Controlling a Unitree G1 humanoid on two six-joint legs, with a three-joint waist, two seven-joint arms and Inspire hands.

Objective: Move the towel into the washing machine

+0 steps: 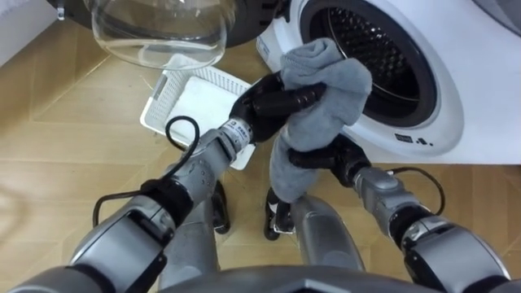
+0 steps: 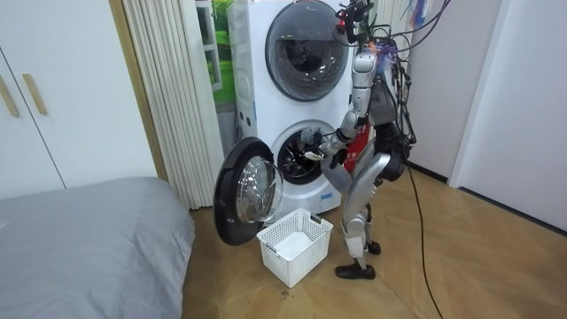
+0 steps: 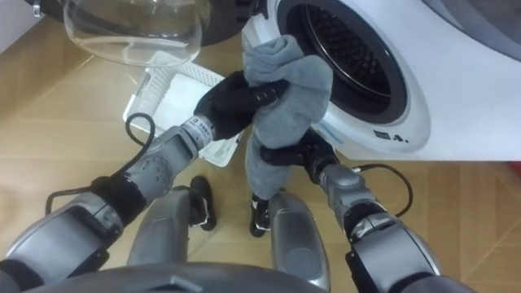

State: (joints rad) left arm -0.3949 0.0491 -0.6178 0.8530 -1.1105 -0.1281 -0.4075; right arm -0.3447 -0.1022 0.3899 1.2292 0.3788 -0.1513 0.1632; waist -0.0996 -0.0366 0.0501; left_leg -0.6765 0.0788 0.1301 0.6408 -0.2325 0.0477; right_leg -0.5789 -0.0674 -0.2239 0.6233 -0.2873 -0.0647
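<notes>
A grey towel [image 1: 326,94] hangs bunched in front of the washing machine's open drum [image 1: 376,50], just outside its lower rim. My left hand [image 1: 269,102] is shut on the towel's upper part from the left. Lower down, my right hand [image 1: 319,156] is curled round its hanging part. The towel's bottom end droops below both hands. In the room view I stand bent forward at the lower machine, both hands [image 2: 314,146] raised to the drum opening [image 2: 297,152].
The round glass door [image 1: 159,28] stands swung open on my left. A white plastic basket [image 1: 191,98] sits on the wooden floor below it, close to my feet. A second machine [image 2: 306,49] is stacked above. A grey bed [image 2: 89,239] lies at the room view's left.
</notes>
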